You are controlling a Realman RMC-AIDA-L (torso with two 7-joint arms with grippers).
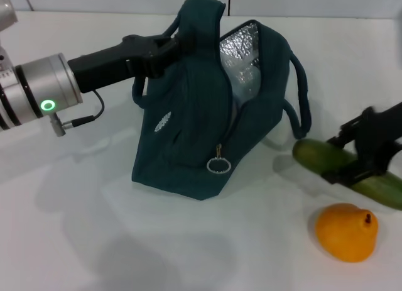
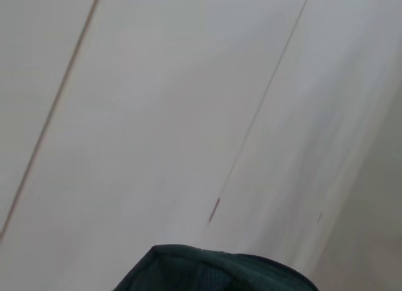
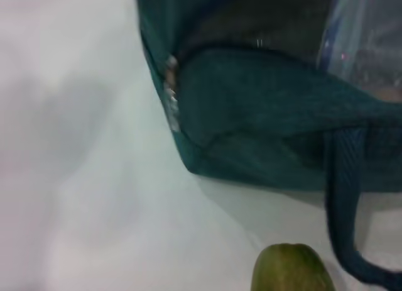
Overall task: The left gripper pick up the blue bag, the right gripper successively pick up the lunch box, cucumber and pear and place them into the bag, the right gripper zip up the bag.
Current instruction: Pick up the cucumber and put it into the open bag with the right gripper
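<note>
The blue bag stands at the table's middle, its top unzipped and the silver lining showing. My left gripper is shut on the fabric of the bag's left side and holds that side up. The zipper's ring pull hangs at the front. My right gripper is to the right of the bag, with one finger on each side of the cucumber, closed on it low over the table. The cucumber's end shows in the right wrist view, below the bag. The pear lies at the front right. The lunch box is not clearly visible.
The bag's second handle hangs loose on the right side, close to the cucumber's end. The white table runs on to the front and left. The left wrist view shows a bit of bag fabric and a pale wall.
</note>
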